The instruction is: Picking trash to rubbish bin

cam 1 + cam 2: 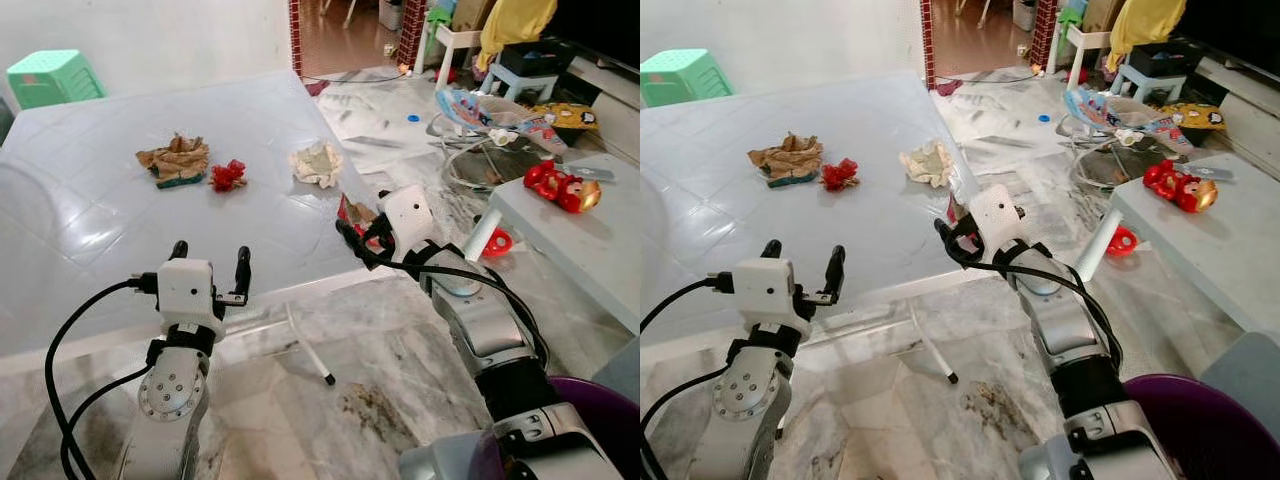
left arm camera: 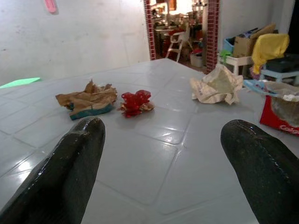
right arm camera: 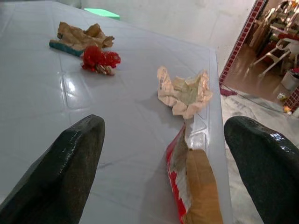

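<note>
Nearby, right tool (image 3: 163,154) spread around red snack bag (image 3: 189,184), lettering unreadable, left tool (image 1: 210,262) spread above white table (image 1: 90,220)

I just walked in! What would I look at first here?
Probably the right claw, open around a red snack packet at the white table's near right edge. Next, three scraps farther back: brown paper, red wrapper, cream wad. The left claw waits open near the front edge.
</note>
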Available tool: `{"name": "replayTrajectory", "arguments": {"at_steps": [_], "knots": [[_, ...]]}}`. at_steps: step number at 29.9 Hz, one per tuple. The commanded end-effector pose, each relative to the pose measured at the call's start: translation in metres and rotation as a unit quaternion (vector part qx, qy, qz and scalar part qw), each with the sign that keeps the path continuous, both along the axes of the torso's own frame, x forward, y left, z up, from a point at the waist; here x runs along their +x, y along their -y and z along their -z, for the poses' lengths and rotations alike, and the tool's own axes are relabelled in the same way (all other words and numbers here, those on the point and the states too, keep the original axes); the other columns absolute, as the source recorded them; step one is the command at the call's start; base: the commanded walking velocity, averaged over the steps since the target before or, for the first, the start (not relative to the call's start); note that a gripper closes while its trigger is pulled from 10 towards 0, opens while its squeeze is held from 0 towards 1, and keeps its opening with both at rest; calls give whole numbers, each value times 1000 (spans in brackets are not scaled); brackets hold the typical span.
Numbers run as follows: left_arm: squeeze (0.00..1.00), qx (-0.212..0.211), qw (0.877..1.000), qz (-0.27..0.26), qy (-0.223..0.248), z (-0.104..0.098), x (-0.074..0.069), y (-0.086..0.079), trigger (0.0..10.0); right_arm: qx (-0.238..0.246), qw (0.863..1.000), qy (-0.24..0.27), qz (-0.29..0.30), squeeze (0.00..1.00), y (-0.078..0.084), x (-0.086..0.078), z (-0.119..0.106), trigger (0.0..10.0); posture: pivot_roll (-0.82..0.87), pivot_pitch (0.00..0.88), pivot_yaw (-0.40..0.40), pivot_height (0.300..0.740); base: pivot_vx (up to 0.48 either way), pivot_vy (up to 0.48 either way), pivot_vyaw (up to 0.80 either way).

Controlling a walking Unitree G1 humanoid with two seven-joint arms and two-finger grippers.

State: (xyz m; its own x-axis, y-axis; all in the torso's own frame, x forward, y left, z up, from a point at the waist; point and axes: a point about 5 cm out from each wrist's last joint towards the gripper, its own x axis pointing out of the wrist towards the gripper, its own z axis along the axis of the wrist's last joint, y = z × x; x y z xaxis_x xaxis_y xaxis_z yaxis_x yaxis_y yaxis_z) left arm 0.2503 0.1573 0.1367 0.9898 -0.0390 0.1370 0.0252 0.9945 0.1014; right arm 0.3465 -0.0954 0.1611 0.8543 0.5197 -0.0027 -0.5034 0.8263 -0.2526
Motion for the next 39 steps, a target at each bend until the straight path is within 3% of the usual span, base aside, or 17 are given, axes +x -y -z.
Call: {"name": "replayTrajectory", "arguments": {"at_steps": [1,3,7,11,21,29,39], "knots": [[0,0,1000,3,8,-6,0,-1,10000,9,1000,28,0,0,-1,2,-11,10000,13,83,1,740,0,0,0],[0,3,1000,-1,24,-15,4,0,10000,29,996,90,7,0,-4,-2,-29,10000,7,82,5,740,0,0,0],[0,-6,999,11,47,-28,9,4,10000,36,993,113,11,0,-5,-4,-37,10000,2,77,10,740,0,0,0],[0,-9,998,8,55,-33,12,5,10000,37,992,115,15,0,-4,-4,-37,10000,-1,70,12,740,0,0,0],[0,-10,999,0,49,-32,19,5,10000,39,992,121,27,0,-4,0,-39,10000,-5,47,18,740,0,0,768],[0,-19,997,29,63,-39,21,10,10000,46,989,132,44,0,-1,2,-42,10000,-6,33,17,740,0,0,0],[0,-23,997,36,65,-40,22,12,10000,50,987,145,56,0,3,3,-46,10000,-7,26,20,740,370,0,0]]}}
